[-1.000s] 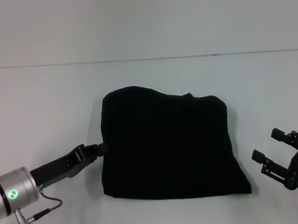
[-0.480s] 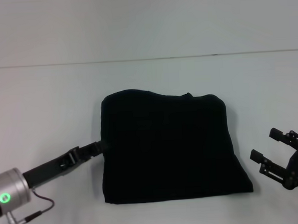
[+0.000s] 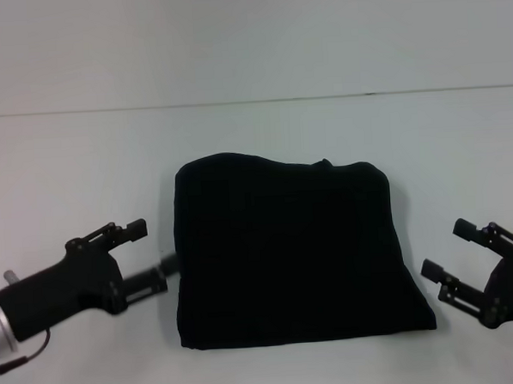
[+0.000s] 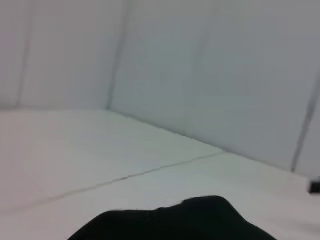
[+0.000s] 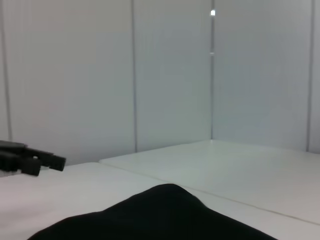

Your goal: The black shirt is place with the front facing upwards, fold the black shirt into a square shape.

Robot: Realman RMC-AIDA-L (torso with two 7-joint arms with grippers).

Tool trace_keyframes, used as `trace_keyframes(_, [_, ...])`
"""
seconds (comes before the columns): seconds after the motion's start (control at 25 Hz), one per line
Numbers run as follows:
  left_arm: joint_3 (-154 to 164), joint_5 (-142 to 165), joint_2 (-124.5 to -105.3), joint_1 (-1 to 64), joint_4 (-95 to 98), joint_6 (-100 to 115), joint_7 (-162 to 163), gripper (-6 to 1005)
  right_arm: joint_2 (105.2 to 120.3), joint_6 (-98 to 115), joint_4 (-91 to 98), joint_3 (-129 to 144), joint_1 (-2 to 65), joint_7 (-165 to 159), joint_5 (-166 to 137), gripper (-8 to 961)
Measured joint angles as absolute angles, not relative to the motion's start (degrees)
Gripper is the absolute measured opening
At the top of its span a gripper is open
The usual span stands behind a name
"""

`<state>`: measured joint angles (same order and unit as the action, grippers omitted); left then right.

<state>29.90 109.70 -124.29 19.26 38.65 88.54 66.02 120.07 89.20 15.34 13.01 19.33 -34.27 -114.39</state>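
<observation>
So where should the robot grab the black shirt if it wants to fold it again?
Probably at the black shirt's side edges near its front corners. It lies flat in a rough square, so only edges give something to pinch. The left gripper and right gripper sit open on either side of it, so each could come in low from its own side.

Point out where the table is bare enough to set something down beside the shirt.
Bare table runs between the black shirt and the back wall, the widest free patch. The far corners to either side are free too. Crowded: the near sides, where the left gripper sits just off the shirt's left edge and the right gripper off its right corner.
</observation>
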Motion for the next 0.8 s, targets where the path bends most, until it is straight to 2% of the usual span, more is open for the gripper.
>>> trace_keyframes(0.12, [29.9, 109.8, -124.6, 17.9, 36.6, 91.3, 53.6, 763, 120.14, 89.6, 15.0, 15.3, 19.1, -33.4, -114.5, 779])
trace_keyframes(0.32, [29.1, 112.2, -124.68, 17.2, 32.8, 92.0, 50.1, 948, 120.15, 89.4, 14.2, 18.0, 17.5, -32.5, -114.5, 779])
trace_keyframes(0.8, [28.7, 117.1, -124.4, 17.7, 28.5, 87.4, 53.0, 948, 120.14, 85.3, 12.5, 17.7, 15.3, -30.3, -114.4, 781])
